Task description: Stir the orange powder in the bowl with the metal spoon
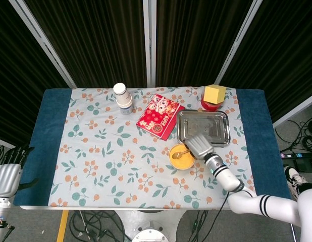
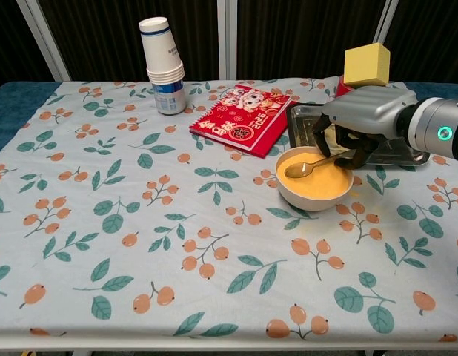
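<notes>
My right hand: my right hand (image 2: 360,122) hovers at the bowl's right rim, fingers curled around the metal spoon (image 2: 316,164) handle.
Spoon: its scoop rests on the orange powder (image 2: 316,180) in the bowl (image 2: 313,196).
Bowl: on the table (image 2: 103,222), just in front of the metal tray (image 1: 203,127).
My left hand: my left hand (image 1: 8,171) hangs off the table's left edge, far from the bowl, fingers apart, holding nothing.

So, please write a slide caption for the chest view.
Right hand holds spoon over orange powder in bowl.

Bright, even overhead light; soft shadows beside the bowl (image 2: 315,179); sharp focus against dark curtains (image 1: 95,40)
</notes>
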Action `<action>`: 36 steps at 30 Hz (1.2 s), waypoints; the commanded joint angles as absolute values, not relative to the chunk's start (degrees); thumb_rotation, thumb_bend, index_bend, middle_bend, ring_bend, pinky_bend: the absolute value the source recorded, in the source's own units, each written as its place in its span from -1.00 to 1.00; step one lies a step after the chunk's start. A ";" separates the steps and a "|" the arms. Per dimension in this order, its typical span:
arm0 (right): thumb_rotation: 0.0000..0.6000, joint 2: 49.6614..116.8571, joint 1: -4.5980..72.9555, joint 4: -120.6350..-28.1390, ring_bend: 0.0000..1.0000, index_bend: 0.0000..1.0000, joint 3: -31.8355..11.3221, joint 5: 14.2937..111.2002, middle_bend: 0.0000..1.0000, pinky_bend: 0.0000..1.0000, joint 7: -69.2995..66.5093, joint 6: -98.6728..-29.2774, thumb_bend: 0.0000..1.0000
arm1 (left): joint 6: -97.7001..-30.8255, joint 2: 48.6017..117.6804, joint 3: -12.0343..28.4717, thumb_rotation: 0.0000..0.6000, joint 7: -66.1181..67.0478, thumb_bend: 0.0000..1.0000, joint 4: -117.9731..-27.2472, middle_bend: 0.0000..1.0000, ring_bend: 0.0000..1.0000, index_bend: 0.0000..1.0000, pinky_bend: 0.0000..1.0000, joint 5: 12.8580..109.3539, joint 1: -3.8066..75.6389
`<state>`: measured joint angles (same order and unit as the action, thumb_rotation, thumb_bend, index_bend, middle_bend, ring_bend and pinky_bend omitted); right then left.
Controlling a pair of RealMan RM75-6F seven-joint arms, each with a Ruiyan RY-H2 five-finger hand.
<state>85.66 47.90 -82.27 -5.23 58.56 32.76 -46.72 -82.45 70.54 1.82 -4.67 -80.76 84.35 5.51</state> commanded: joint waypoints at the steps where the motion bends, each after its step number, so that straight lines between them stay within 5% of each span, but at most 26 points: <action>1: 1.00 85.80 48.08 -82.20 0.81 0.05 -5.19 58.34 0.81 1.00 32.95 -46.73 -0.35 | -82.47 70.62 1.83 1.00 -4.83 -0.81 -80.56 -0.76 -0.86 -0.66 -0.80 84.33 5.47; 19: 1.00 82.99 49.45 -84.27 0.81 0.35 -4.04 60.77 0.81 1.00 37.38 -49.54 -0.12 | -82.80 71.19 1.87 1.00 -6.23 -0.81 -79.17 -0.76 -0.86 -0.66 -0.80 84.58 5.34; 36: 1.00 80.28 55.20 -82.67 0.81 0.49 1.17 72.39 0.81 1.00 60.17 -49.88 0.00 | -83.11 71.08 1.68 1.00 -5.64 -0.81 -80.05 -0.76 -0.86 -0.66 -0.80 85.16 5.37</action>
